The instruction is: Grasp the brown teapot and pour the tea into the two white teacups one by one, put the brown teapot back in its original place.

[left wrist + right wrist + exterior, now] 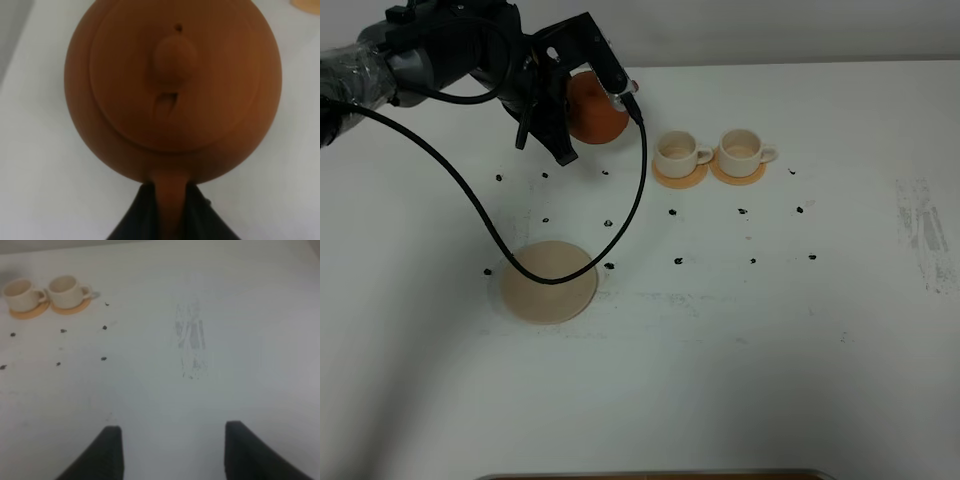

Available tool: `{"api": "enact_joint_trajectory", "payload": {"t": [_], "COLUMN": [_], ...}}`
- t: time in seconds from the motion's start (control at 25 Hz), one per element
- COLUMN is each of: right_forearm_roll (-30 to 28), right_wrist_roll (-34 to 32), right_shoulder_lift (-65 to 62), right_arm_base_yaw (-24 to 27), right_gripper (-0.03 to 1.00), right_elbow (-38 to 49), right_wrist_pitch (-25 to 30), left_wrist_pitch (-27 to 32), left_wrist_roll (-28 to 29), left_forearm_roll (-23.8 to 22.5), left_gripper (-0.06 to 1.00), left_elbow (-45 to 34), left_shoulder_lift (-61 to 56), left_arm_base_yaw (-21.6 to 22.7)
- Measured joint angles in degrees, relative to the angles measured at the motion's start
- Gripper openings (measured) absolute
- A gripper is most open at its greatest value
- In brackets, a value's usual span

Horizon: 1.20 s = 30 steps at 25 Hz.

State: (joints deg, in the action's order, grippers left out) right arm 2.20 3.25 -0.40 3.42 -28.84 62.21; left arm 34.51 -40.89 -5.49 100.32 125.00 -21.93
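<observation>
My left hand (170,212) is clamped on the loop handle of the brown teapot (596,108), held at the far side of the counter (770,330) just left of the white teacups (676,151) and well apart from its pale disc coaster (548,282); my right hand (172,447) hangs open, empty. Tipped, the pot may swivel on that thin handle, the lid (175,75) slide off, or tea miss such small cups. I count one teapot, two teacups, two orange coasters (678,181), one disc.

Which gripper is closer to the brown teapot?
Left. The left gripper is shut on the brown teapot, holding it. The right gripper is open above the table, and its wrist view shows no teapot.
</observation>
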Motion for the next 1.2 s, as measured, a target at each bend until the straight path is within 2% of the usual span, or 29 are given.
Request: {"api": "enact_joint_trajectory", "payload": {"t": [0.32,0.64,0.96,1.2], "right_forearm_roll": [0.0,0.0,0.0,0.0], "right_wrist_roll": [0.0,0.0,0.0,0.0], "right_shoulder_lift": [0.0,0.0,0.0,0.0], "right_arm_base_yaw": [0.0,0.0,0.0,0.0], "right_gripper": [0.47,0.47,0.47,0.47], "right_elbow": [0.0,0.0,0.0,0.0], "right_wrist_pitch": [0.0,0.0,0.0,0.0], "left_wrist_pitch": [-3.7,-5.0,-9.2,-10.1], "left_wrist_roll": [-4.8,-10.2,-11.9,-17.6], "left_forearm_roll": [0.1,0.1,-0.1,-0.1], "left_gripper": [0.12,0.12,0.12,0.12], "left_elbow": [0.0,0.0,0.0,0.0], "left_shoulder_lift": [0.0,1.4,2.5,2.5], "left_arm_base_yaw": [-0.9,-0.9,-0.9,-0.9]}}
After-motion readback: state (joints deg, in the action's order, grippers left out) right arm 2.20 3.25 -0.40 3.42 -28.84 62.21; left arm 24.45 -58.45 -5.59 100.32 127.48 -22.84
